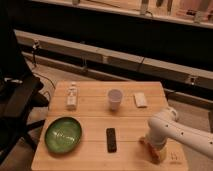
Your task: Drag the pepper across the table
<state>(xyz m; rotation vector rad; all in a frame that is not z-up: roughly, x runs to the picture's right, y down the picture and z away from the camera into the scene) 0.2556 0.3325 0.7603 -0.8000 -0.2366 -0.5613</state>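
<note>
Gripper [156, 145] sat low at lower right of the table [90, 115], directly over the pepper [155, 154], right of the black remote [111, 139]; its grip state could not be told

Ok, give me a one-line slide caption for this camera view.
Robot's hand sits over the small red-orange pepper near a corner of the light wooden table, black rectangular remote nearby.

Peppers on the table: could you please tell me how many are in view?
1. The pepper lies by the table's near right corner in the camera view, partly covered by the gripper directly over it. No other shows, though the arm could hide one.
</note>
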